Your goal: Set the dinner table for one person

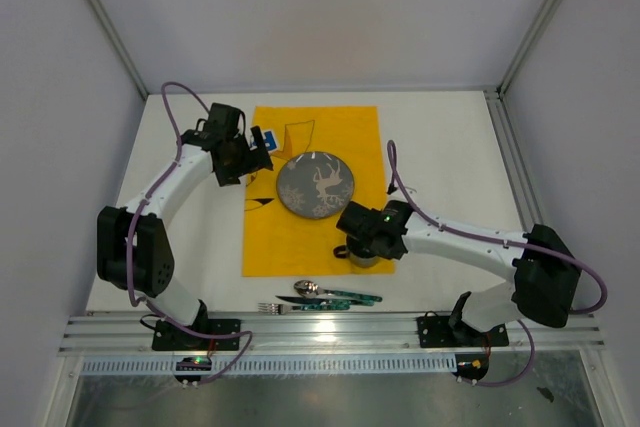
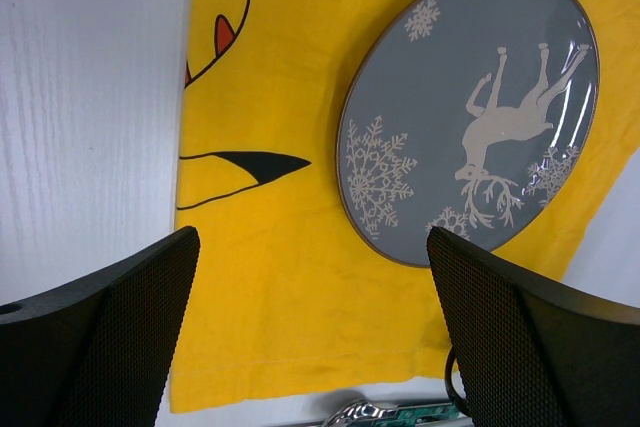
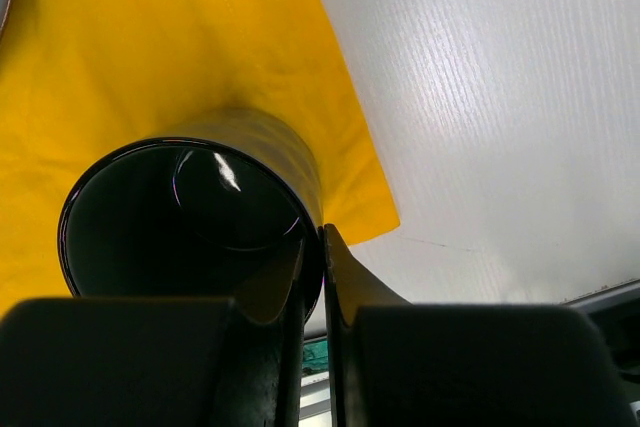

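White dinner table [image 1: 440,147], yellow cloth [image 1: 300,237], grey plate [image 1: 315,185]; left jaws apart, right jaws tight on black cup [image 3: 190,207].

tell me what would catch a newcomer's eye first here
The bright yellow cartoon cloth in the middle of the white dinner table, with a grey reindeer plate lying at its centre. Next, the right gripper pinching the wall of a black cup at the cloth's near right corner, while the left gripper hangs open over its far left edge.
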You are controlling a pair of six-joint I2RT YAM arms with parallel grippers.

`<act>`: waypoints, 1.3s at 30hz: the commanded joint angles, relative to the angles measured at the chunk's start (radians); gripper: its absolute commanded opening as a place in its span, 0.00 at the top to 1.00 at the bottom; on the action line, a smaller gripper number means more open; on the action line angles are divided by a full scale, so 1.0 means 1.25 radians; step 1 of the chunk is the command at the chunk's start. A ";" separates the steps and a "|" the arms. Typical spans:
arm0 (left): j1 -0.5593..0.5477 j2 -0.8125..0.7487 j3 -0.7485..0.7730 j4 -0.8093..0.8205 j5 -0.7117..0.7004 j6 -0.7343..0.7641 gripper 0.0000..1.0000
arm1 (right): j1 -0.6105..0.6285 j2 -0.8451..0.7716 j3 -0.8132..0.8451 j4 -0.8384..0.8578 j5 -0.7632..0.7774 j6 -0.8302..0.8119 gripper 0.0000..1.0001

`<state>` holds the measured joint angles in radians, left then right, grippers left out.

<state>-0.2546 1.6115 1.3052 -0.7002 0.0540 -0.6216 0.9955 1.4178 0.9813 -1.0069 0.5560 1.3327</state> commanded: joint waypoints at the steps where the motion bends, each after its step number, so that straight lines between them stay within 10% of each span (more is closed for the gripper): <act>1: 0.002 -0.033 0.003 0.015 0.011 -0.006 0.02 | 0.005 -0.042 0.024 -0.023 0.045 -0.007 0.97; 39: 0.002 -0.046 -0.018 0.019 0.012 -0.005 0.02 | -0.039 0.027 0.073 0.029 0.091 -0.022 0.97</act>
<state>-0.2546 1.5944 1.2785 -0.6918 0.0696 -0.6277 0.9592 1.4601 1.0573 -1.0264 0.6044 1.3090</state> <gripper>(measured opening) 0.987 0.110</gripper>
